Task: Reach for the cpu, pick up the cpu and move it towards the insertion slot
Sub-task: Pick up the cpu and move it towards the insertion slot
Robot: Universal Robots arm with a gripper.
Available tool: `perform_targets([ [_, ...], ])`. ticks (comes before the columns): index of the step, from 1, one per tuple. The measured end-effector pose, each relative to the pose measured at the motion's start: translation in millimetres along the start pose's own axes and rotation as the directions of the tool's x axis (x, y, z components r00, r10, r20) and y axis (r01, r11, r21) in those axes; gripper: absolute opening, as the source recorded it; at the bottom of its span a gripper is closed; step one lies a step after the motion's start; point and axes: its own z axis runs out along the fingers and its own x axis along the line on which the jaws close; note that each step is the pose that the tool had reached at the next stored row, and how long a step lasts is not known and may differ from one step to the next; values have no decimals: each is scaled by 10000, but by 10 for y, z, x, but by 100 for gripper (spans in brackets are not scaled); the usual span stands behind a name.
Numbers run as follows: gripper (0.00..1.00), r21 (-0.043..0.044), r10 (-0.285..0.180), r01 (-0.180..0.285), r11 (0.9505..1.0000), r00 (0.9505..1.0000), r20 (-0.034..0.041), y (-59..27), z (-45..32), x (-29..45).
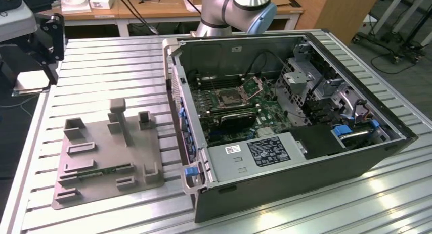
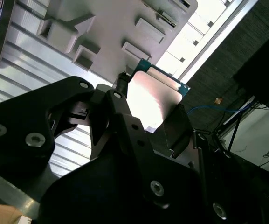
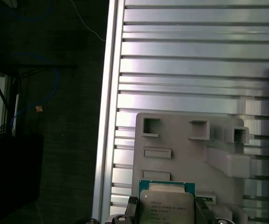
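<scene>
The tool [image 2: 149, 109] is closed on 1 cpu [image 3: 166, 207]. Its 2 black fingers [image 2: 176, 128] press against 2 opposite edges of the chip, and the silvery face shows between them in both wrist views. The cpu is held in the air, not resting on anything.

1 grey tray [image 1: 108, 153] lies flat on the slatted metal table [image 1: 115, 62], below the tool and a little toward the exterior view's right. Several upright blocks and shallow pockets rise from it, and the tallest post stands on the side facing the tool.

Past the tray, well apart from the tool, sits 1 open computer case [image 1: 297, 158] with its inside facing up. The insertion slot [image 1: 233, 96] is deep inside the case on the green board. It has a shiny square frame with a dark centre, and its hinged plate is tipped up at the far side.

Between the tool and the slot stand the tray's blocks, then the case's near wall [image 1: 177, 87] with its blue clips. 1 black card [image 1: 233, 120] sits just beside the slot, and 1 metal drive cage [image 1: 307, 82] rises beyond it.

On the tool's other side the table ends, and dark floor with 1 blue cable [image 3: 55, 79] shows past the edge.
</scene>
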Motion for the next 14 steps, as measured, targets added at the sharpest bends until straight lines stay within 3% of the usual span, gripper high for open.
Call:
perform_targets([
  [14,55,0,0,0,10000,10000,-2,-2,-3,-37],
])
